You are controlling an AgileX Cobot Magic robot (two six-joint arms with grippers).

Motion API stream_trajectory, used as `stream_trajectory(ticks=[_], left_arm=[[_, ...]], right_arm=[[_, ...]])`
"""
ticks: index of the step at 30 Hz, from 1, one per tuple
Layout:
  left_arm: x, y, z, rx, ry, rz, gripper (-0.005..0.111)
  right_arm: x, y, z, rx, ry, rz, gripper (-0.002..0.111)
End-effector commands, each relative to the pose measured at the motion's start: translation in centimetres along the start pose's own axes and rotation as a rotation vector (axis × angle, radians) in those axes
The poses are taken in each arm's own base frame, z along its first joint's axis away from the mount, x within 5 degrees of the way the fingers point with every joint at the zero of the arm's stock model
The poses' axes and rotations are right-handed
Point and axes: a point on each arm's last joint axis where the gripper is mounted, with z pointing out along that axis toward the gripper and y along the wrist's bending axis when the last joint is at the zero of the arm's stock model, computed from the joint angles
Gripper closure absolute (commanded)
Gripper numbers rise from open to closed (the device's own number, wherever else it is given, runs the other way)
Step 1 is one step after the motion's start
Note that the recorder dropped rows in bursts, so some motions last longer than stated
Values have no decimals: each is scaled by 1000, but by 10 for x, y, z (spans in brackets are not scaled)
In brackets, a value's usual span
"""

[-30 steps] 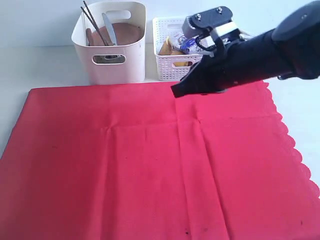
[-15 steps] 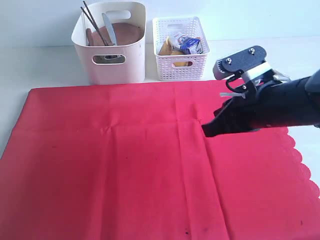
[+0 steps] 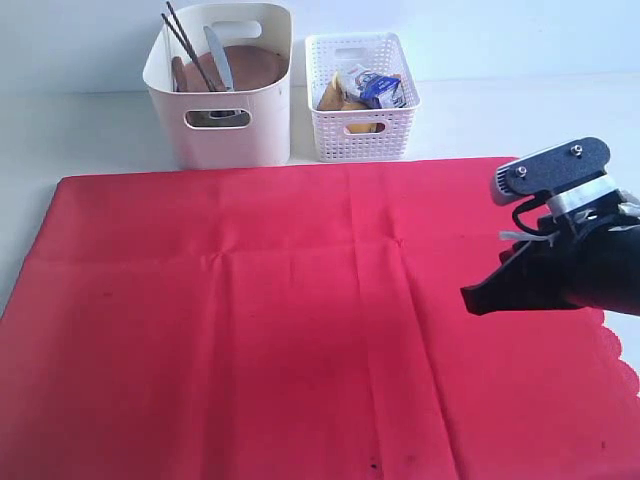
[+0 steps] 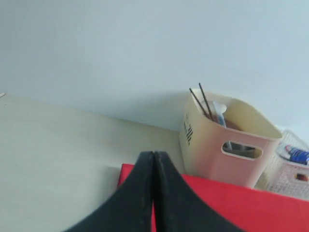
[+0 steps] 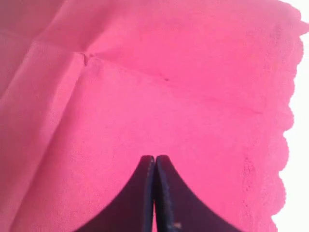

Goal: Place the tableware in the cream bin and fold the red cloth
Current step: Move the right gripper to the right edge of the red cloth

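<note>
The tableware [image 3: 218,55] sits in the cream bin [image 3: 250,135] at 11 o'clock, so folding the flat red cloth [image 3: 250,320] looks next. The right gripper [image 3: 472,298], jaws pinched shut on nothing, has slid from 12 o'clock to 3 o'clock. It likely must open and grab an edge. The left gripper [image 4: 153,157] is closed and empty too.

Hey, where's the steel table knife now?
Exterior view: the steel table knife leans inside the tall cream plastic bin at back left, beside the dark chopsticks, with the white lattice basket right of the bin.
</note>
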Motion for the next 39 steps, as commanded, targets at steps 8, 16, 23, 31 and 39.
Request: stream_trajectory(ticks=[8,16,23,31,39], left_arm=[[-18,-6,-3,71,-192,-72,106],[-18,-6,-2,59,-191,44,106],[-11,-4,5,29,-95,93,106],[0,-1,26,-8,84,90,106],[12,1,42,-28,207,87,106]], right_arm=[[1,1,-2,-7,-5,-13,108],[1,1,-2,-7,-5,-6,108],[1,1,-2,-7,-5,-6,108],[1,1,-2,-11,-3,4,108],[1,1,-2,-11,-3,12,108]])
